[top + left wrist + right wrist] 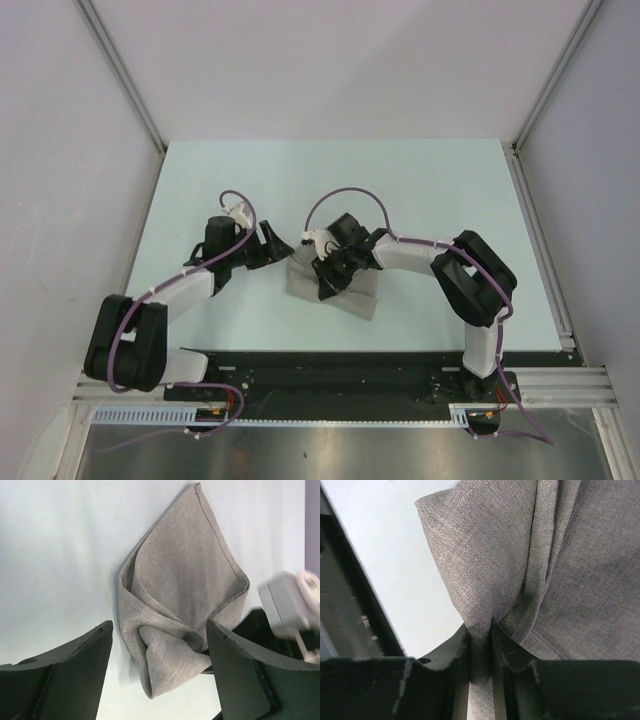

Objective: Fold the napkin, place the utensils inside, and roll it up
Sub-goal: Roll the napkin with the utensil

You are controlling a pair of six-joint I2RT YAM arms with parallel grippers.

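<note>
The grey-beige napkin (358, 297) lies bunched and partly folded on the table between the two arms. My right gripper (328, 284) is shut on a pinched fold of the napkin (545, 555), and the cloth runs down between the closed jaws of the right gripper (480, 636). My left gripper (277, 246) is open just left of the cloth. In the left wrist view the napkin (185, 580) has a rolled lower corner between the spread fingers of the left gripper (160, 630), and neither finger touches it. The utensils are out of view.
The pale green table (450, 190) is closed in by white walls at the left, right and back. A metal rail (540, 240) runs along its right edge. The black base plate (340, 370) holding both arms lines the near edge.
</note>
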